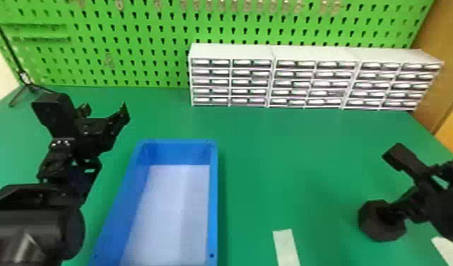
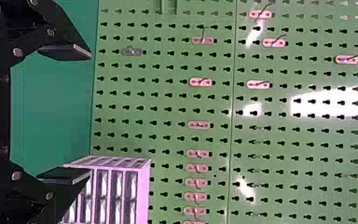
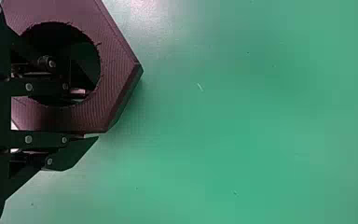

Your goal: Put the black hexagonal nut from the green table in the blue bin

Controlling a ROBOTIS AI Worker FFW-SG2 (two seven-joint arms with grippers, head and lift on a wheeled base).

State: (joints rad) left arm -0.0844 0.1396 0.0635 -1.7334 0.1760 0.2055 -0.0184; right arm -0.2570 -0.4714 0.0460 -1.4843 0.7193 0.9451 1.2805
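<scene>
Beside the blue bin, at its left, the left gripper [image 1: 105,108] is seen with jaws spread; right of the blue bin [image 1: 213,198], the black hexagonal nut [image 1: 377,231] is clenched by its wall in the right gripper [image 1: 395,212], its hole entered by one finger

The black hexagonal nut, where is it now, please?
In the head view, the nut is at the right gripper, well right of the blue bin.

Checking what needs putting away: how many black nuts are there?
1: the black nut, right of the bin, at the right hand, one finger in its hole. Others may be hidden.
</scene>
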